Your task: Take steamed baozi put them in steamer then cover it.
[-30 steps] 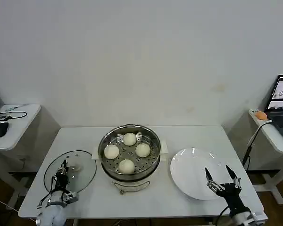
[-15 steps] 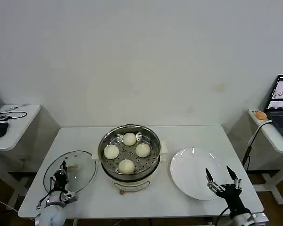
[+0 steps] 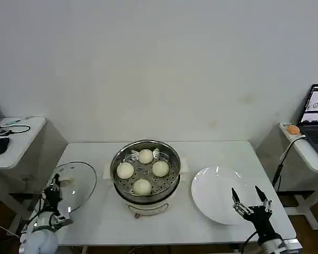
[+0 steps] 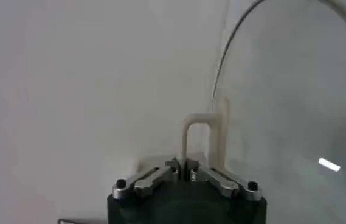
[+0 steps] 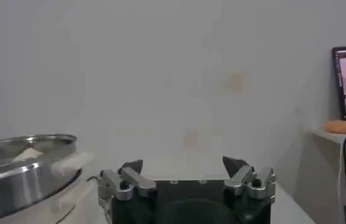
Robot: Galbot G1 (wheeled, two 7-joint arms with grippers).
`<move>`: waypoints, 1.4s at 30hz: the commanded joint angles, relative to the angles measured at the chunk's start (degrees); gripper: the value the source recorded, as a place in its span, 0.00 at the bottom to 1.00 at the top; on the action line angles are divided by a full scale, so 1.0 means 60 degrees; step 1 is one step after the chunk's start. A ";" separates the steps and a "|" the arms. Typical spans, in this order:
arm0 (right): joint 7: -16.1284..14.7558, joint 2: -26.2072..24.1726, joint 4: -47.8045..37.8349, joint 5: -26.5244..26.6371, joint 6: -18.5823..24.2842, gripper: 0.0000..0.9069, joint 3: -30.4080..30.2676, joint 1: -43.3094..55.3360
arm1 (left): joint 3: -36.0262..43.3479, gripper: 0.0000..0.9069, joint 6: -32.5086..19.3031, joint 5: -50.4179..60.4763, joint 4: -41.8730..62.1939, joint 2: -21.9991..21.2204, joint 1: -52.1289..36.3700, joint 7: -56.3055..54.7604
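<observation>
Several creamy-white baozi (image 3: 146, 156) sit on the perforated tray inside the shiny steel steamer (image 3: 179, 172) at the table's middle. The steamer's rim (image 5: 20, 176) also appears in the right wrist view. The clear glass cover (image 3: 77, 182) hangs tilted above the table's left end. My left gripper (image 3: 54, 188) is shut on its whitish handle (image 4: 200, 131), the jaws pinched on the handle's loop (image 4: 188, 164). My right gripper (image 3: 250, 200) stands open over the near right of the table, with nothing between its fingers (image 5: 185, 164).
A flat white plate (image 3: 214, 193) lies right of the steamer, under my right gripper. Side desks stand left (image 3: 21, 132) and right of the table, the right one holding a laptop (image 3: 317, 114). The white table (image 3: 217, 151) ends close behind the steamer.
The cover has risen off the table and swung left and tilted, held by my left gripper, which moved left too. The right gripper has stayed put.
</observation>
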 commanded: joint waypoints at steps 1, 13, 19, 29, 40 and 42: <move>0.0007 -0.0001 -0.0013 0.0058 0.0035 1.00 0.0017 -0.0002 | -0.0805 0.00 0.0132 0.0055 -0.0970 0.0854 0.0284 0.0373; 0.0010 0.0009 -0.0030 0.0070 0.0099 1.00 0.0066 -0.0020 | -0.1171 0.00 0.1481 -0.0118 -0.3030 0.1457 0.0227 0.1519; 0.0031 0.0083 0.0175 -0.0044 0.0007 1.00 0.0133 -0.0060 | 0.0161 0.00 0.2979 -0.0655 -0.5494 0.1360 -0.0013 0.2736; 0.0013 0.0368 0.0359 -0.0240 0.0095 1.00 0.0383 -0.0372 | 0.3212 0.00 0.4902 0.1318 -0.7534 0.1609 -0.0071 0.4035; -0.0009 0.0759 0.0512 -0.0507 0.0134 1.00 0.0428 -0.0320 | 0.4958 0.00 0.5415 0.2115 -0.6094 0.1181 -0.0912 0.3999; -0.0006 0.0811 0.0544 -0.0635 0.0124 1.00 0.0427 -0.0308 | 0.5055 0.00 0.5421 0.2131 -0.5881 0.1011 -0.1006 0.3860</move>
